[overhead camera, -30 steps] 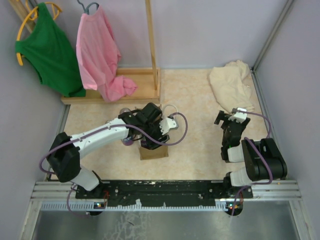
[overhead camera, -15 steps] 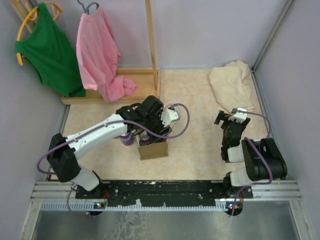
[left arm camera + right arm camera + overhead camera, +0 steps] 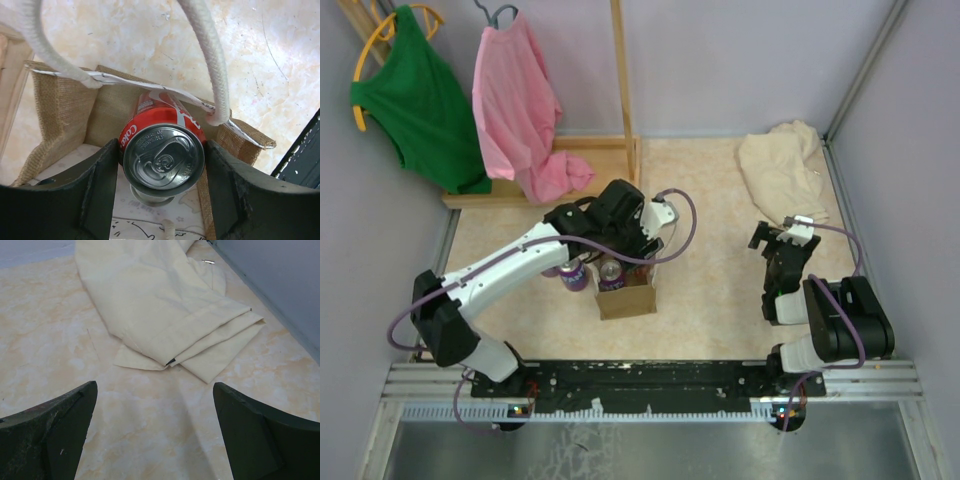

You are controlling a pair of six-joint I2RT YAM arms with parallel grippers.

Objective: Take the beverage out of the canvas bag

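So our left gripper point(image 3: 163, 165) has both fingers point(image 3: 102, 185) pressed onto the sides of the red can point(image 3: 163, 156), one on each flank, with the lid facing the wrist camera. The can sits upright between the fingers, its body down in the mouth of the canvas bag point(image 3: 60, 110). The bag's burlap walls show just beyond the fingertips, and its white handles point(image 3: 212, 55) loop up past them on the far side. From above we see a purple can point(image 3: 573, 276) on the table point(image 3: 710, 200) just beside the bag, outside the fingers. Our right gripper point(image 3: 155, 405) is spread wide with nothing between the fingers, and a cream cloth point(image 3: 160, 305) lies ahead of them
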